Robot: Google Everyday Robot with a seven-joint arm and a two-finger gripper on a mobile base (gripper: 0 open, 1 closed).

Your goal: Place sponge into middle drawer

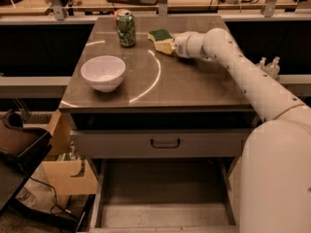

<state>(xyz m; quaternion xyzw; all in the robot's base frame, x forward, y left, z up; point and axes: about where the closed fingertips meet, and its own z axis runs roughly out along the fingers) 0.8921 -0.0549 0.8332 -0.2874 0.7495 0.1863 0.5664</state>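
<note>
- While my arm stretches across the counter (194, 89) from the right, my tool (170, 46) sits a little beyond its middle, right against the sponge (159, 35).
- I cannot tell whether my tool is clenched on the sponge or merely touching it; the contact is hidden by my wrist.
- The sponge lies on the counter top, green side up, with its yellow foam facing my tool.
- Just to the left of the sponge stands a green can (126, 28), upright and apart from it.
- A white bowl (103, 73) rests nearer the front left of the counter, well apart from the sponge.
- Below the counter is a closed grey drawer front (121, 143) with a black handle.
- Under that, the middle drawer (163, 212) is pulled out, its floor bare.
- My white base fills the lower right and covers the drawer's right corner.
- A cardboard box (68, 176) sits on the floor to the drawer's left.
</note>
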